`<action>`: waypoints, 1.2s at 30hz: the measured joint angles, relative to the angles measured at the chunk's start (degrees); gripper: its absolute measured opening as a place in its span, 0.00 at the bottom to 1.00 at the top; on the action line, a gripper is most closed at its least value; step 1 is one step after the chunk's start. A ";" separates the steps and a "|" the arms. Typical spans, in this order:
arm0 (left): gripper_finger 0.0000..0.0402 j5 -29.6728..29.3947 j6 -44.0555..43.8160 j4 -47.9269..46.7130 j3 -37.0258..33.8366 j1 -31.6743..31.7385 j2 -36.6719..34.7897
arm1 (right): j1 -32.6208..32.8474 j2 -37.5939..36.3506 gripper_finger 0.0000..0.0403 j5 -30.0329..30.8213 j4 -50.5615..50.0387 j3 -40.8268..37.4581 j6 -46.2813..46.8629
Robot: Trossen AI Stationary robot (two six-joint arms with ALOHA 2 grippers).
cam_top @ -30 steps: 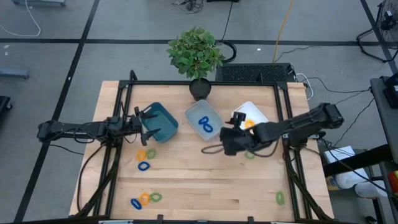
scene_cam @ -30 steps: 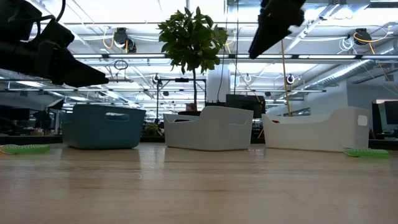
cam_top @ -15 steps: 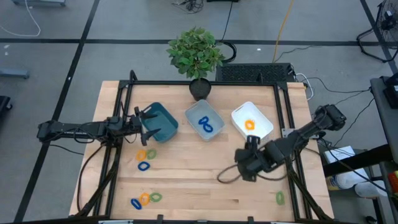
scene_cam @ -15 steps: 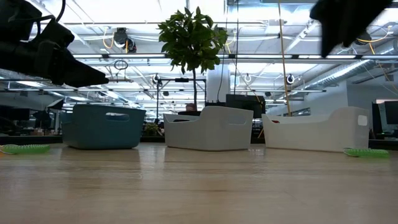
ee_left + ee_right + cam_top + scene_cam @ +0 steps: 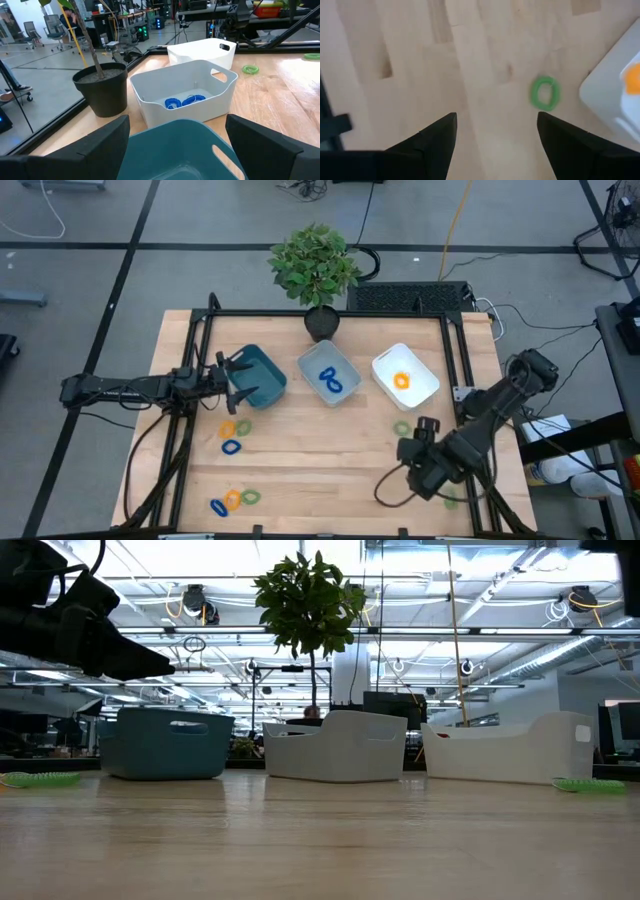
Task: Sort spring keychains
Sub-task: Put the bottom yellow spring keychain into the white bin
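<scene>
Two tools stand wide and empty: your left tool (image 5: 232, 378) over the teal bin (image 5: 262, 376), your right tool (image 5: 425, 455) at the lower right of the high view. Spring keychains (image 5: 236, 429) lie loose at centre left and along the bottom edge; a green keychain (image 5: 545, 93) sits near the white bin (image 5: 422, 386). Descend off-centre and you may flick that small coil away. Another green keychain (image 5: 450, 499) shows only partly beside your right arm, and the low view loses that tool

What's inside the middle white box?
Two blue spring keychains lie on the floor of the middle bin; the left wrist view shows them too. Its near wall hides part of the floor there, but from above nothing else shows.
</scene>
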 joint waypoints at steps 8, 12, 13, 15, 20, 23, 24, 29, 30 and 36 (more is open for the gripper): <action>0.84 0.00 0.00 0.02 0.00 0.00 0.02 | 4.26 0.00 0.65 0.71 0.90 0.00 5.06; 0.83 0.00 0.00 0.02 0.00 0.00 0.00 | 3.81 0.00 0.65 9.01 4.47 0.00 -0.65; 0.83 0.00 0.00 0.01 -0.01 0.00 0.02 | 3.43 0.00 0.65 11.91 6.23 0.00 -2.93; 0.84 0.00 0.00 0.02 0.00 0.02 0.02 | 2.36 0.00 0.65 17.31 10.75 0.00 -8.44; 0.83 0.00 0.00 0.02 0.00 0.02 0.02 | -2.35 0.00 0.65 24.33 24.68 0.00 -25.00; 0.83 0.00 0.00 0.02 0.00 0.00 0.01 | -6.29 0.00 0.65 25.84 34.69 0.00 -35.40; 0.84 0.00 0.00 0.02 0.00 0.01 0.02 | -7.70 0.00 0.65 25.80 38.15 0.00 -38.66; 0.84 0.00 0.00 0.02 -0.02 0.02 0.00 | -14.79 0.02 0.65 24.65 53.69 0.00 -51.50; 0.83 0.00 0.00 0.04 0.00 0.02 0.00 | -16.26 0.12 0.65 23.16 56.06 0.00 -53.58; 0.84 0.00 0.00 0.06 -0.02 0.00 0.02 | -24.31 1.65 0.65 10.78 68.28 -0.04 -61.38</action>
